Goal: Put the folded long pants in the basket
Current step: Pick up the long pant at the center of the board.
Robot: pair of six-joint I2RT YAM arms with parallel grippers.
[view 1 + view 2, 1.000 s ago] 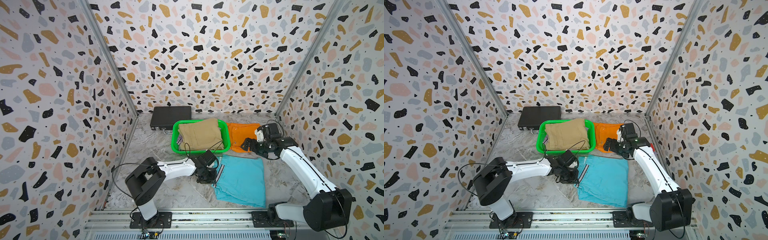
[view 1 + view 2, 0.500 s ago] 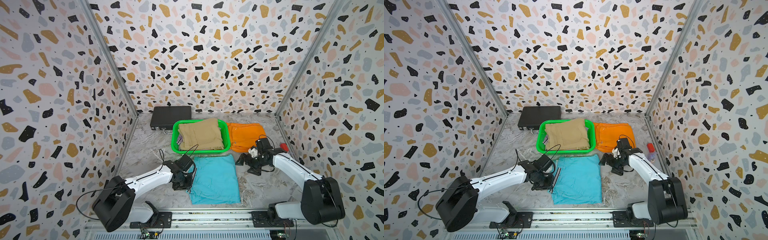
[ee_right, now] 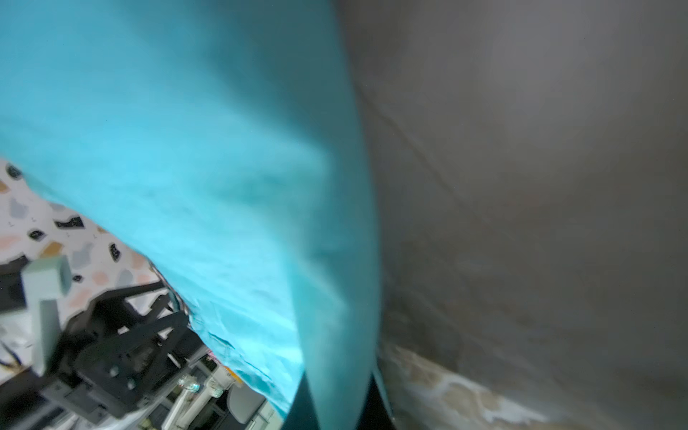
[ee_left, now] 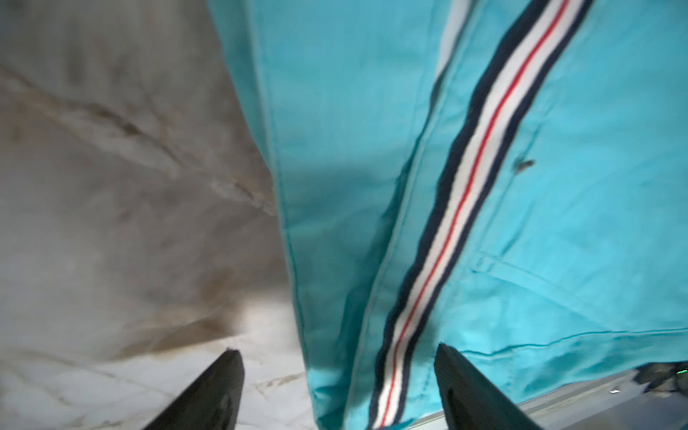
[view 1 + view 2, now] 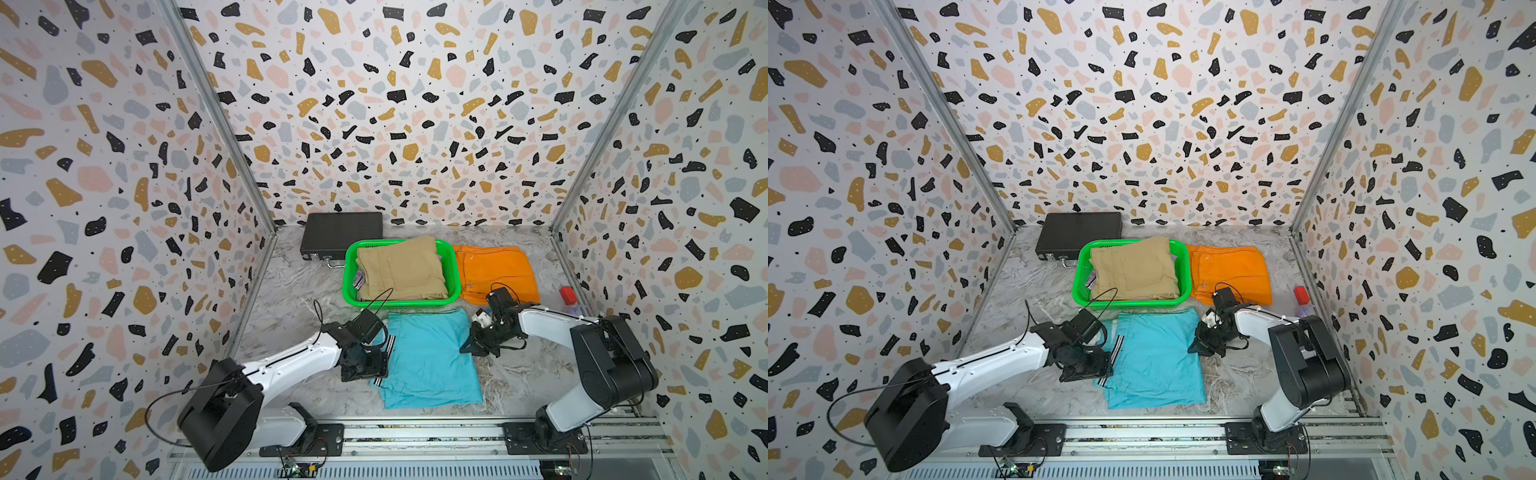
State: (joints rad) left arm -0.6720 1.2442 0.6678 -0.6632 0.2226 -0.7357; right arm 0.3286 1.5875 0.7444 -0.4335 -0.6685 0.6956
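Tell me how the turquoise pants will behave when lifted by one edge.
Probably floppy: the turquoise pants are thin folded cloth, rumpled where the right gripper pinches one edge. Lifted there alone, the layers would likely sag and unfold. Likely light, and may slide on the smooth tabletop.

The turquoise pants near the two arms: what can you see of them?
The turquoise pants are soft, woven-looking cloth folded into a rough rectangle, with a navy, white and red striped trim along one side. They lie nearly flat on the marble-look table, just in front of the green basket. The open left end effector straddles the striped side; the right end effector is shut on the opposite edge.
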